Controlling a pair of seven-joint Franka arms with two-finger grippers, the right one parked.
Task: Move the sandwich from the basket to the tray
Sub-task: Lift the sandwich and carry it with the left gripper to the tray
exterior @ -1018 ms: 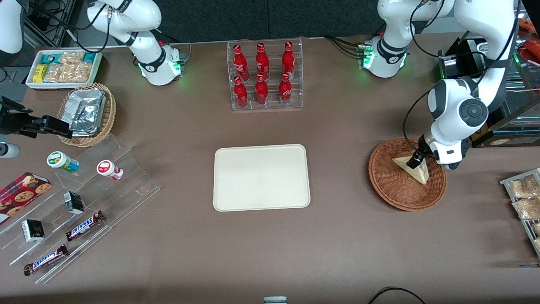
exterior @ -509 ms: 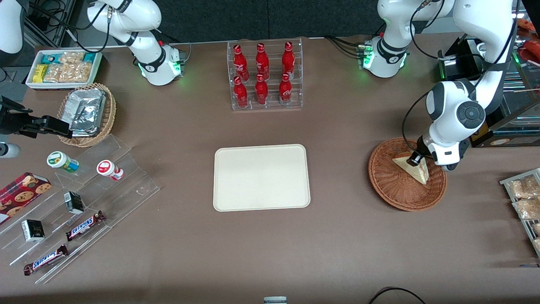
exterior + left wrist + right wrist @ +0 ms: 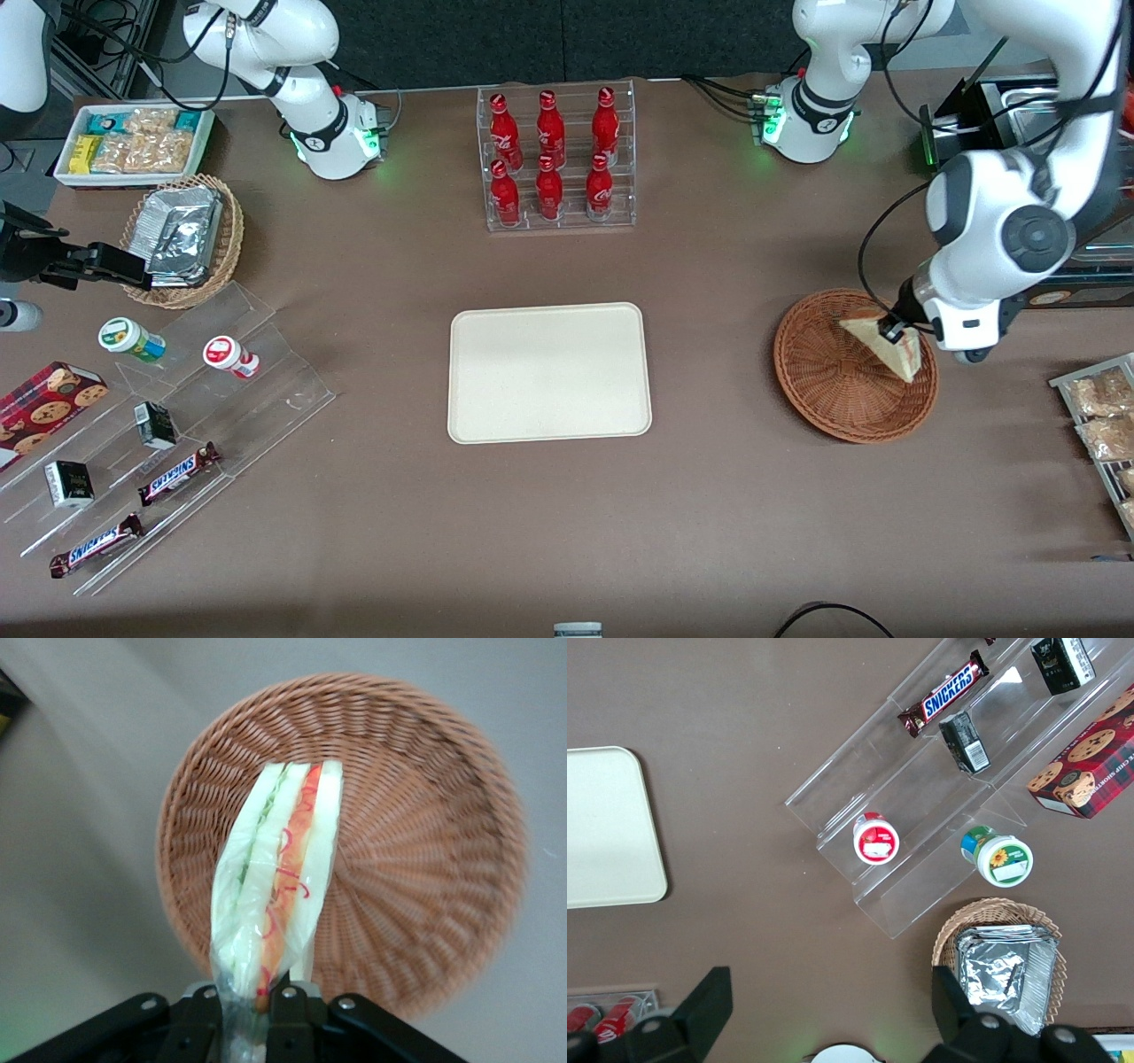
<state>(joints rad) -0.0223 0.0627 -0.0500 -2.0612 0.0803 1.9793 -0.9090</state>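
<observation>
My gripper (image 3: pixel 891 332) hangs over the reddish-brown wicker basket (image 3: pixel 828 390) and is shut on the sandwich (image 3: pixel 886 346), a plastic-wrapped wedge of pale bread. In the wrist view the sandwich (image 3: pixel 282 877) stands out from between the fingers (image 3: pixel 292 1014), its red and green filling edge showing, lifted clear above the basket (image 3: pixel 416 842). The cream tray (image 3: pixel 549 372) lies flat at the table's middle, well toward the parked arm's end from the basket, with nothing on it.
A clear rack of red bottles (image 3: pixel 556 159) stands farther from the front camera than the tray. A tray of snack packets (image 3: pixel 1099 425) lies at the working arm's end. At the parked arm's end sit clear tiered shelves with snacks (image 3: pixel 159 443) and a tan foil basket (image 3: pixel 184 239).
The gripper has risen with the sandwich held in it and shifted slightly toward the working arm's end; the sandwich has left the basket floor.
</observation>
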